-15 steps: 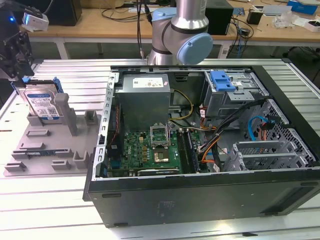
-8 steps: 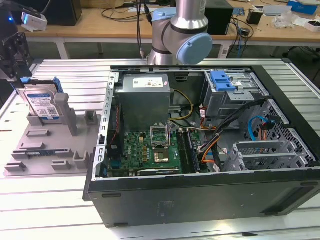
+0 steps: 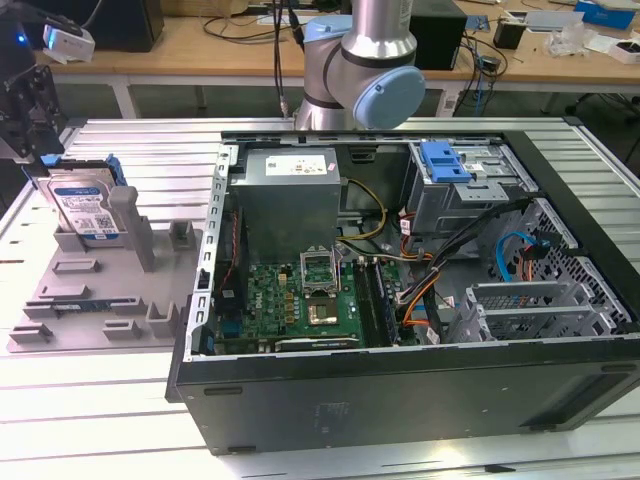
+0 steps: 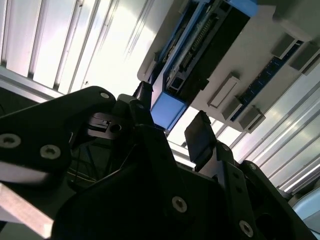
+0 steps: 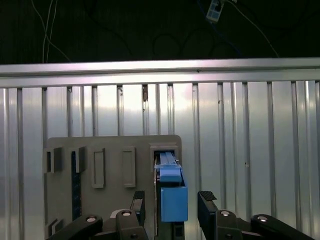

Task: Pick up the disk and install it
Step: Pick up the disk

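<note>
Grey rack [image 3: 100, 295]: tool [image 5: 172, 195] spread astride part-hidden disk [image 5: 174, 206].

This looks like a robotics lab or electronics workshop. A robot arm [image 3: 365, 60] stands at the far side of a ribbed aluminium counter [image 3: 100, 410]. On the counter are an opened desktop computer case [image 3: 400, 405] and a grey parts holder [image 3: 90, 300], and cluttered wooden desks [image 3: 200, 45] stand beyond.
</note>
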You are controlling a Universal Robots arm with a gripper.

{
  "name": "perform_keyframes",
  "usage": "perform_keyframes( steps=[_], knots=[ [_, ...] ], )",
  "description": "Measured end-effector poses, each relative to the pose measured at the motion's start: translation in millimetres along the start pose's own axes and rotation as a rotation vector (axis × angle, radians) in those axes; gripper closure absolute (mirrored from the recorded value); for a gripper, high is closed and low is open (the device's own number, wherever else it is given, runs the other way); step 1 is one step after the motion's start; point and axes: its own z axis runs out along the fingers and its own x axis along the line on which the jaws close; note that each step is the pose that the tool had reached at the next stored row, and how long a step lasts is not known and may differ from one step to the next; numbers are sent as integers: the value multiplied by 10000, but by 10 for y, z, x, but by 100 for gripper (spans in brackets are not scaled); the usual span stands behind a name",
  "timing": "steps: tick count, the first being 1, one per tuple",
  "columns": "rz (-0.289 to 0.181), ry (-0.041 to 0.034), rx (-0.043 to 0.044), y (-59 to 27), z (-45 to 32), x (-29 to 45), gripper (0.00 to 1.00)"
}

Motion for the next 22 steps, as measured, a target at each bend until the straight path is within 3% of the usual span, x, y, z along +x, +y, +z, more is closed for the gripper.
perform_keyframes(
  steps=[22],
  knots=[
    [0, 22, -1, -30, 133, 6, 46]
  ],
)
